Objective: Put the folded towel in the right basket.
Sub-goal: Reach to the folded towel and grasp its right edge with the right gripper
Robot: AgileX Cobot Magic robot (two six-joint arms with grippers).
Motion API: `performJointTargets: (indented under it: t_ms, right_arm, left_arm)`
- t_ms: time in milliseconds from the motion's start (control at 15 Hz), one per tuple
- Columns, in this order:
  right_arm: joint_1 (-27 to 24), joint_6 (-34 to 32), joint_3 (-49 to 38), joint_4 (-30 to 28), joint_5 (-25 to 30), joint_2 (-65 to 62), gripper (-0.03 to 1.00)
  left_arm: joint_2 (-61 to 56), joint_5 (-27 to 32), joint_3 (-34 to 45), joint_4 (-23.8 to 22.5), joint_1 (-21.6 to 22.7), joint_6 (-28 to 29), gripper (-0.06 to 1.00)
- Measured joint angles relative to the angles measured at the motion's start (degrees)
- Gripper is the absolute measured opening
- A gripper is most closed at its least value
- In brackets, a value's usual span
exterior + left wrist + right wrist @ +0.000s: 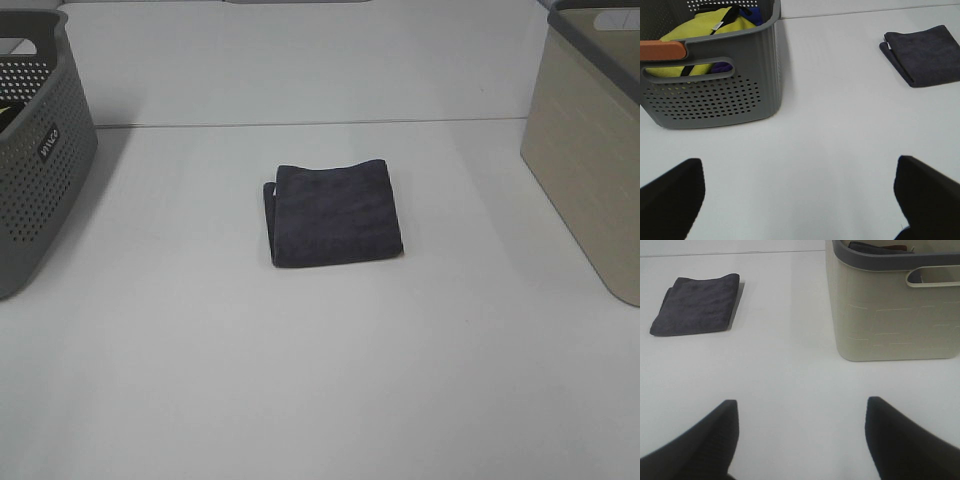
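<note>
Table: white and flat (pixel 300 400), filling all three views.
Right basket: beige with solid walls (pixel 890 315), just ahead of the right gripper (pixel 800 402) and to its outer side; something dark lies inside near the rim.
Left basket: grey and perforated (pixel 715 85), ahead of the left gripper (pixel 799 160), holding yellow cloth.
Towel: dark grey folded square (pixel 335 215), flat on the table, well ahead of the right gripper toward the middle, apart from both baskets.
Handling: probably light, soft and limp. Lifted by one layer, the folds may fall open, so pinching through the whole stack at the edge facing the right basket looks safest.
Right gripper: fingers spread wide with nothing between them, low over the table, pointing forward.
Left gripper: likewise spread and empty.
Arms: neither shows in the high view.
</note>
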State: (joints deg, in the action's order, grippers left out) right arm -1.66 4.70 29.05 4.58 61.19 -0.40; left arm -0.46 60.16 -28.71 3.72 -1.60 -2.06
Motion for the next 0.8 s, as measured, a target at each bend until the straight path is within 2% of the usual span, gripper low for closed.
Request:
performJointTargets:
  t_ms: [400,600,800]
  right_arm:
    - [0.0,0.0,0.4,0.3,-0.6,1.3,0.68]
    - [0.0,0.0,2.5,1.3,-6.1,8.8,0.68]
    - [0.0,0.7,8.7,4.4,-12.0,24.2,0.68]
  left_arm:
    - [0.0,0.0,0.0,0.0,0.0,0.0,0.98]
    - [0.0,0.0,0.0,0.0,0.0,0.0,0.98]
    - [0.0,0.0,0.0,0.0,0.0,0.0,0.98]
